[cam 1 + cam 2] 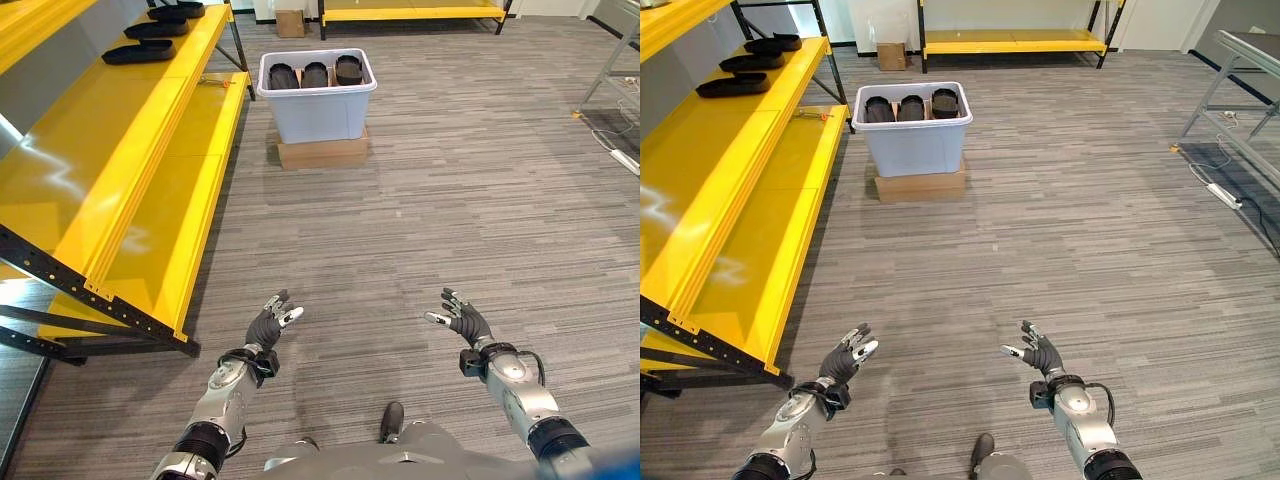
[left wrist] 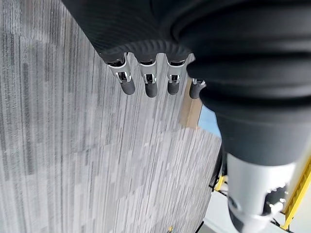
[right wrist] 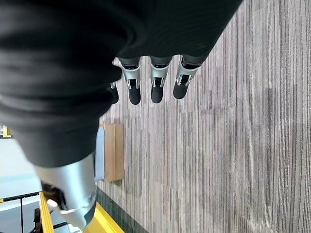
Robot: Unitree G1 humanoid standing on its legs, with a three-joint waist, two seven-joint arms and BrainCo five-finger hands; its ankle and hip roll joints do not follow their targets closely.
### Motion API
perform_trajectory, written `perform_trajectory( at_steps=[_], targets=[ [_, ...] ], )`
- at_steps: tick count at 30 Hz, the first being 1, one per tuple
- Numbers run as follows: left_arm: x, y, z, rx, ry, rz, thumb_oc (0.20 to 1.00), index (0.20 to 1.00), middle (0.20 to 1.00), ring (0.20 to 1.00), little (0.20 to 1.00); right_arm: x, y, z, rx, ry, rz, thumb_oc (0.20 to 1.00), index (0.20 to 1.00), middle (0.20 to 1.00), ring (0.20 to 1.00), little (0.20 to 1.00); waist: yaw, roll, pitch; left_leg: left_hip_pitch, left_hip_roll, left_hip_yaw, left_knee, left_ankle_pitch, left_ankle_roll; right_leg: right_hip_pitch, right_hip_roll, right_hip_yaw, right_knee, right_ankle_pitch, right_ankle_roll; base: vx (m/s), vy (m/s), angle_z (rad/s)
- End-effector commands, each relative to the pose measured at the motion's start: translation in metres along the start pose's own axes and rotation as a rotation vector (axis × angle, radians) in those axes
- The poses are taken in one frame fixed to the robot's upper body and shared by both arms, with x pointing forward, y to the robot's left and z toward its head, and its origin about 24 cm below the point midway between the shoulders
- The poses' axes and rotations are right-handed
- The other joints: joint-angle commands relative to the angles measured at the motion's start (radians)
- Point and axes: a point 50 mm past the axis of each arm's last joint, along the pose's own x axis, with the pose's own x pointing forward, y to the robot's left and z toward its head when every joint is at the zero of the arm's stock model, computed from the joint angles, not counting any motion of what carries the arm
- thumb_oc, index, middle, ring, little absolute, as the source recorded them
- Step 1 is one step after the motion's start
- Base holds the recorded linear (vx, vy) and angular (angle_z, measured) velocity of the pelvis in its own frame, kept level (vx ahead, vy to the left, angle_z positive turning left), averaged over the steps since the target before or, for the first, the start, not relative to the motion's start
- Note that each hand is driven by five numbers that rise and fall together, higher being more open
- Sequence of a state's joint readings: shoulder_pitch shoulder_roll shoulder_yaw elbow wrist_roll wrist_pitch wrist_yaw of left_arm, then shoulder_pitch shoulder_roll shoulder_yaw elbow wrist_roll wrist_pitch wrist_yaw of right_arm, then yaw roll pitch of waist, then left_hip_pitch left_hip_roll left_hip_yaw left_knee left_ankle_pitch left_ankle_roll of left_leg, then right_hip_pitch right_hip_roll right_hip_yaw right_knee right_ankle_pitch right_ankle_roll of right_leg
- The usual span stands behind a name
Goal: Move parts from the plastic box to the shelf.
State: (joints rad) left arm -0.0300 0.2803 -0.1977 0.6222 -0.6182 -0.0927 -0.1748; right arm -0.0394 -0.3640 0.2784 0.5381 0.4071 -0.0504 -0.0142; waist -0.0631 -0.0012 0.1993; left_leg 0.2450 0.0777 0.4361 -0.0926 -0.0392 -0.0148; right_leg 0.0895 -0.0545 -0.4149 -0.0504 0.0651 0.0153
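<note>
A pale blue plastic box [image 1: 318,110] stands on a flat cardboard box [image 1: 323,153] on the floor ahead, some way off. Three black parts [image 1: 315,74] sit side by side inside it. To the left runs the yellow shelf [image 1: 150,130], with three more black parts [image 1: 150,30] lying on its far end. My left hand [image 1: 268,327] and right hand [image 1: 464,320] are both held low in front of me, open and holding nothing, well short of the box. The same fingers [image 2: 151,85] show straight in the left wrist view, and fingers [image 3: 156,85] straight in the right wrist view.
Grey striped carpet covers the floor between me and the box. The yellow shelf's black frame [image 1: 90,305] juts out low at my left. Another yellow shelf [image 1: 1010,42] stands at the far wall, a small cardboard box [image 1: 290,22] beside it. A metal rack [image 1: 1230,70] and power strip [image 1: 1220,195] are at right.
</note>
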Motion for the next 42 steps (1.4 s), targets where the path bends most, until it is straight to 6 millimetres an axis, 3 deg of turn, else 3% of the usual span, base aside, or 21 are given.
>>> perform_trajectory(
  at_steps=[1,5,10,14,16,17,20,21,22,24,28,32,38,41,42],
  targets=[
    [0.013,-0.016,0.022,0.079,-0.072,-0.074,1.000,1.000,1.000,1.000,1.000,0.009,0.007,0.026,0.029,-0.128,-0.004,1.000,1.000,1.000,1.000,1.000,-0.003,-0.023,-0.017,-0.062,-0.024,0.009,0.036,-0.020,0.024,0.034,-0.099,0.045,0.125,-0.121,0.132,-0.01,0.056,-0.08],
    [0.014,-0.018,0.021,0.080,-0.067,-0.069,1.000,1.000,1.000,1.000,1.000,0.009,0.008,0.028,0.037,-0.142,-0.006,1.000,1.000,1.000,1.000,1.000,-0.008,-0.019,-0.011,-0.057,-0.034,0.013,0.029,-0.023,0.033,0.016,-0.109,0.051,0.138,-0.112,0.144,0.00,0.073,-0.06],
    [0.015,-0.019,0.016,0.082,-0.031,-0.076,1.000,1.000,1.000,1.000,1.000,0.009,0.008,0.033,-0.039,-0.166,-0.028,1.000,1.000,1.000,1.000,1.000,-0.014,-0.016,-0.005,-0.069,-0.036,0.020,0.036,-0.025,0.046,-0.011,-0.096,0.060,0.212,-0.147,0.136,-0.01,0.082,0.00],
    [0.019,-0.026,0.017,0.013,-0.029,-0.099,1.000,1.000,1.000,1.000,1.000,0.011,0.003,0.039,-0.005,-0.187,-0.099,1.000,1.000,1.000,1.000,1.000,-0.024,-0.007,0.014,-0.074,-0.054,0.012,0.031,-0.030,0.067,-0.074,-0.090,0.076,0.364,-0.156,0.139,-0.04,0.168,0.01],
    [0.021,-0.028,0.016,0.006,-0.015,-0.092,1.000,1.000,1.000,1.000,1.000,0.011,0.000,0.040,-0.015,-0.198,-0.121,1.000,1.000,1.000,1.000,1.000,-0.033,0.006,0.035,-0.056,-0.067,0.002,0.012,-0.034,0.086,-0.177,-0.132,0.079,0.580,-0.111,0.164,0.00,0.225,0.05],
    [0.020,-0.028,0.013,0.019,-0.004,-0.092,1.000,1.000,1.000,1.000,1.000,0.010,-0.001,0.041,-0.012,-0.212,-0.127,1.000,1.000,1.000,1.000,1.000,-0.039,0.007,0.047,-0.041,-0.076,-0.006,0.009,-0.044,0.086,-0.227,-0.157,0.081,0.607,-0.066,0.174,0.05,0.103,0.00],
    [0.019,-0.032,0.012,0.040,0.007,-0.149,1.000,1.000,1.000,1.000,1.000,0.007,-0.001,0.040,-0.006,-0.220,-0.140,1.000,1.000,1.000,1.000,1.000,-0.055,-0.006,0.057,-0.021,-0.081,-0.025,0.009,-0.062,0.078,-0.230,-0.159,0.094,0.455,-0.015,0.183,0.17,-0.110,0.10],
    [0.020,-0.037,0.009,0.043,0.039,-0.162,1.000,1.000,1.000,1.000,1.000,0.004,-0.001,0.038,0.014,-0.222,-0.175,1.000,1.000,1.000,1.000,1.000,-0.068,-0.034,0.061,-0.011,-0.090,-0.053,0.018,-0.091,0.070,-0.222,-0.177,0.150,0.210,0.109,0.220,0.37,-0.374,0.38],
    [0.020,-0.037,0.006,0.021,0.057,-0.152,1.000,1.000,1.000,1.000,1.000,0.004,-0.002,0.037,0.011,-0.223,-0.185,1.000,1.000,1.000,1.000,1.000,-0.068,-0.044,0.065,-0.007,-0.089,-0.048,0.023,-0.100,0.066,-0.231,-0.200,0.154,0.158,0.159,0.232,0.41,-0.414,0.75],
    [0.017,-0.032,-0.001,0.007,0.090,-0.126,1.000,1.000,1.000,1.000,1.000,0.003,-0.005,0.039,0.019,-0.236,-0.210,1.000,1.000,1.000,1.000,1.000,-0.053,-0.046,0.084,0.018,-0.067,-0.008,0.047,-0.126,0.054,-0.249,-0.245,0.091,0.122,0.208,0.246,0.36,-0.302,0.71],
    [0.015,-0.028,-0.002,0.003,0.095,-0.125,1.000,1.000,1.000,1.000,1.000,-0.002,-0.020,0.040,0.025,-0.258,-0.292,1.000,1.000,1.000,1.000,1.000,-0.064,-0.058,0.070,-0.008,-0.076,-0.031,0.117,-0.162,0.070,-0.227,-0.206,0.119,0.137,0.173,0.236,0.41,-0.240,0.19],
    [0.012,-0.025,-0.006,-0.106,0.086,-0.097,1.000,1.000,1.000,1.000,1.000,0.000,-0.023,0.041,-0.048,-0.243,-0.274,1.000,1.000,1.000,1.000,1.000,-0.059,-0.052,0.051,-0.013,-0.057,-0.004,0.194,-0.196,0.071,-0.203,-0.182,0.077,0.183,0.059,0.194,0.35,-0.192,0.42],
    [0.006,-0.022,-0.019,-0.148,0.093,-0.048,1.000,1.000,1.000,1.000,1.000,-0.002,-0.028,0.025,-0.045,-0.167,-0.275,1.000,1.000,1.000,1.000,1.000,-0.070,-0.049,0.005,0.003,-0.044,0.013,0.281,-0.257,0.059,-0.178,-0.131,0.068,0.202,-0.020,0.134,0.38,-0.236,0.01],
    [0.006,-0.023,-0.022,-0.160,0.093,-0.031,1.000,1.000,1.000,1.000,1.000,-0.004,-0.031,0.021,-0.118,-0.145,-0.267,1.000,1.000,1.000,1.000,1.000,-0.081,-0.037,-0.017,0.007,-0.027,0.020,0.360,-0.222,0.025,-0.166,-0.084,0.061,0.196,-0.062,0.093,0.33,-0.281,0.01],
    [0.007,-0.024,-0.022,-0.176,0.093,-0.021,1.000,1.000,1.000,1.000,1.000,-0.006,-0.035,0.020,-0.139,-0.139,-0.265,1.000,1.000,1.000,1.000,1.000,-0.086,-0.025,-0.028,-0.003,-0.011,0.023,0.422,-0.148,-0.018,-0.151,-0.046,0.053,0.182,-0.090,0.062,0.31,-0.359,-0.02]
  ],
)
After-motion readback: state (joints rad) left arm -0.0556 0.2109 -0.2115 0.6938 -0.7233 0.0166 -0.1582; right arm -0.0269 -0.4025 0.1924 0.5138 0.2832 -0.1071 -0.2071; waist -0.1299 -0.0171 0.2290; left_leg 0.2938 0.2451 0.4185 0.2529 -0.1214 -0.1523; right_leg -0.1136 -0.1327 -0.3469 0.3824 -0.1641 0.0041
